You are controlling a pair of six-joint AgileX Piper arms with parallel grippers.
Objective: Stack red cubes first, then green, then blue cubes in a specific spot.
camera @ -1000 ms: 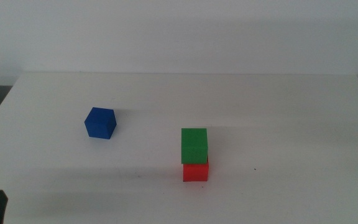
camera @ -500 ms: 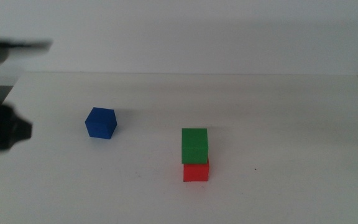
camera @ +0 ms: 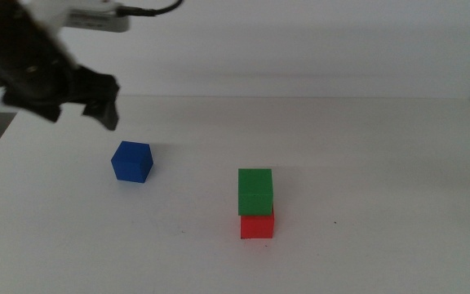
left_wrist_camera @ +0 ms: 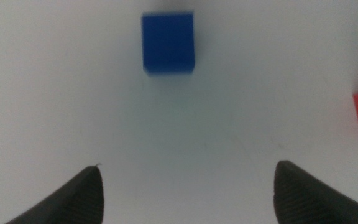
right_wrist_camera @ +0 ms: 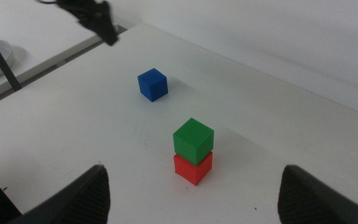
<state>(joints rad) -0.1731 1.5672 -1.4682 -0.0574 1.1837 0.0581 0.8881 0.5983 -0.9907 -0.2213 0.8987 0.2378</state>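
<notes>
Blue cube standing alone, bare table all around, green-on-red stack well apart

Even diffuse light, soft faint shadows; left hand motion-blurred; left wrist view soft-focused.

No legible text or labels anywhere

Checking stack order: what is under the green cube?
The green cube sits on the red cube, which rests on the table. The red cube's top face is covered, so unseen.
</notes>
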